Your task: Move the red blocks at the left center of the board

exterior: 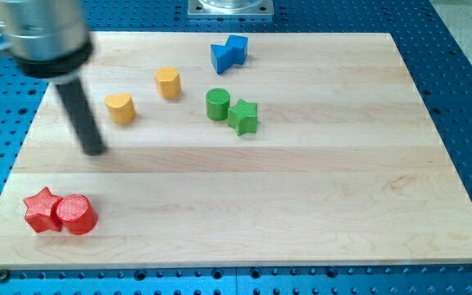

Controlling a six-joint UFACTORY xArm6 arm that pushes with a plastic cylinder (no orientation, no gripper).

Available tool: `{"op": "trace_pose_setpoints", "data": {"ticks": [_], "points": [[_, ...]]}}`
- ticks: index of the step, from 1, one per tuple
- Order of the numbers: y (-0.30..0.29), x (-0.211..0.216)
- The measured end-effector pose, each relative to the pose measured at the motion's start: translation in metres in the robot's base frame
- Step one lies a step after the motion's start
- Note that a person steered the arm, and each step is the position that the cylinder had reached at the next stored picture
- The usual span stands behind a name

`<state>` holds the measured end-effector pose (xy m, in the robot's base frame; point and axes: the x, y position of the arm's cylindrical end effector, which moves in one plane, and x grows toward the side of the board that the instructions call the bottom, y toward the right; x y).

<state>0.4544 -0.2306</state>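
Observation:
A red star block (42,210) and a red round block (76,215) sit touching each other at the view's bottom left of the wooden board (244,205). My tip (94,151) rests on the board at the left, above the red blocks and a clear gap away from them. It stands just below and left of the yellow heart block (120,107).
A yellow block (168,82) lies right of the heart. A green round block (217,104) and a green star block (242,115) touch near the top centre. Two blue blocks (229,53) sit at the top. Blue perforated table surrounds the board.

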Motion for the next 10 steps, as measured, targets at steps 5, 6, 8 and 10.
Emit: {"op": "trace_pose_setpoints", "data": {"ticks": [5,6,8,10], "points": [[0.052,0.126],[0.055,0.164],[-0.012,0.142],[-0.062,0.151]]}}
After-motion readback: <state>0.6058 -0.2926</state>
